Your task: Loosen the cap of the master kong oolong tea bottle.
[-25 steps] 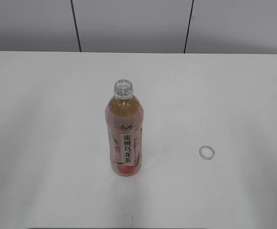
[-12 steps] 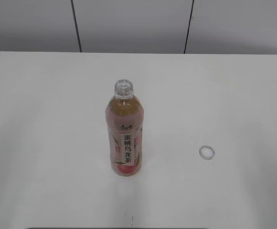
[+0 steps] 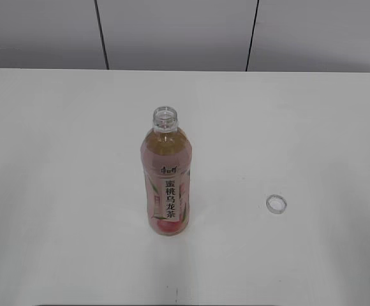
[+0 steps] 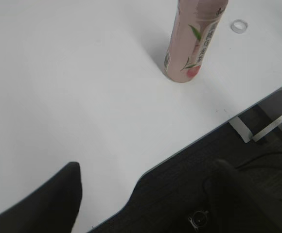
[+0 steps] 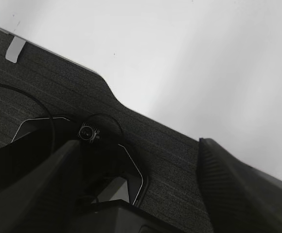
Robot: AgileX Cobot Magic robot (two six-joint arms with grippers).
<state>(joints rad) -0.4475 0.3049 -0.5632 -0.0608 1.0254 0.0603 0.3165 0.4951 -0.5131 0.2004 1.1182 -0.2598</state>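
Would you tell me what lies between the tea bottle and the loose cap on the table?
Nothing: the exterior view shows only bare table between bottle and cap.

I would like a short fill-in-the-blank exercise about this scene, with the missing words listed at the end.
1. The bottle stands ____ on the white table.
2. The bottle's neck is open; the cap lies on the ____.
3. In the exterior view, the cap lies to the ____ of the bottle.
4. In the left wrist view, the left gripper holds ____.

Missing words: upright; table; right; nothing
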